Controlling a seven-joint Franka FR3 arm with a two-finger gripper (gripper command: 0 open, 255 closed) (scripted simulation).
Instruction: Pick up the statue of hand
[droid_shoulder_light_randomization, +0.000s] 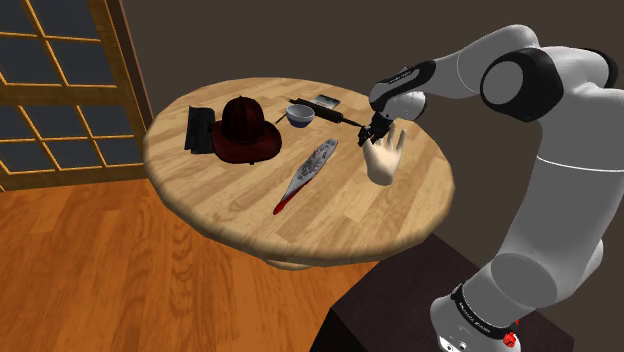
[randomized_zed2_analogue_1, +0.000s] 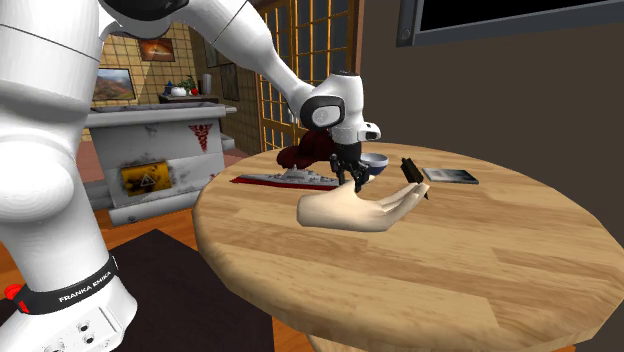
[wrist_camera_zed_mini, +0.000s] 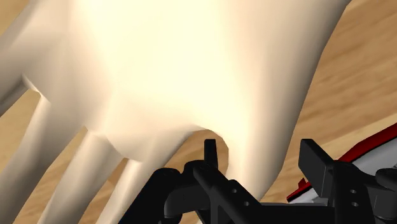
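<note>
1. On the round wooden desk (droid_shoulder_light_randomization: 350, 225), towards the shoulder view's right side, the cream hand statue (droid_shoulder_light_randomization: 383, 160) is lying flat, with its fingers pointing to the far edge.
2. The black gripper (droid_shoulder_light_randomization: 378, 133) is hanging right over the statue's thumb, coming down from the white arm.
3. In the wrist view the gripper (wrist_camera_zed_mini: 264, 149) is standing fairly wide, straddling a part of the statue (wrist_camera_zed_mini: 191, 76). A strip of wood is showing between one finger and the cream surface, so it is not clasping.
4. In the second exterior view the gripper (randomized_zed2_analogue_1: 355, 183) is sitting just above the statue (randomized_zed2_analogue_1: 345, 212).
5. A grey and red ship-like model (droid_shoulder_light_randomization: 308, 172) is lying near the statue, on the shoulder view's left of it.
6. A dark red hat (droid_shoulder_light_randomization: 245, 128) and a black box (droid_shoulder_light_randomization: 199, 130) are sitting further left.
7. A small bowl (droid_shoulder_light_randomization: 300, 116), a thin black tool (droid_shoulder_light_randomization: 335, 116) and a flat dark device (droid_shoulder_light_randomization: 327, 101) are lying on the far side.
</note>
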